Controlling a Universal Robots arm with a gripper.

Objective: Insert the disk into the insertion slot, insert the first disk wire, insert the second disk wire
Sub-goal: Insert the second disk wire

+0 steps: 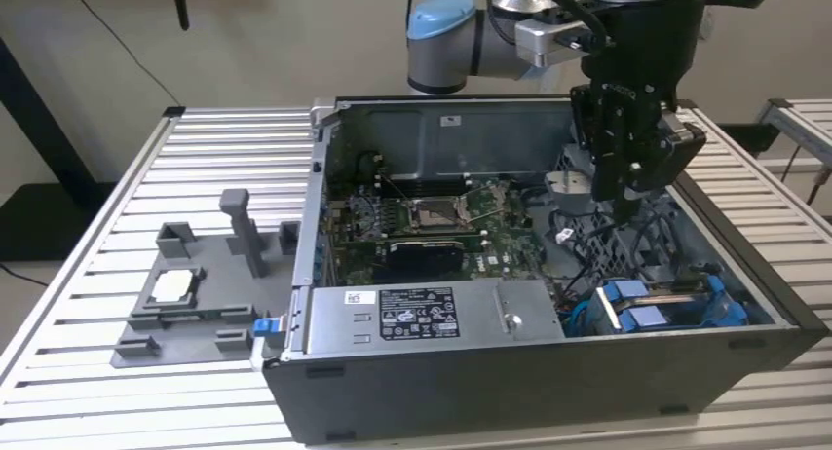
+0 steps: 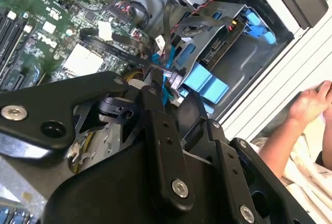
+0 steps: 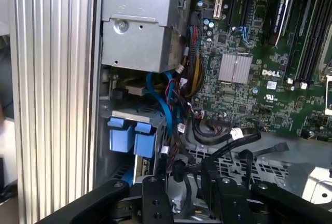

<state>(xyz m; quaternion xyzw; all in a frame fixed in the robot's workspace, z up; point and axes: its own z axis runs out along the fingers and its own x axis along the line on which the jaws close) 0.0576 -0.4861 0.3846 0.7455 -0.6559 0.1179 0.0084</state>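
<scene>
Blue-framed disk [image 1: 661, 307] sits low in the case [image 1: 547, 382], near the part-open claw [image 1: 622, 210].

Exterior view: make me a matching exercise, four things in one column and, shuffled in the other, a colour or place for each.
Things:
1. motherboard
2. power supply box
3. disk carrier
4. plastic fixture

Descriptions:
A. bright blue
B. outside the computer case, on the slatted table
C. green
D. grey metal with white stickers

Pairs: 1-C; 2-D; 3-A; 4-B
</scene>
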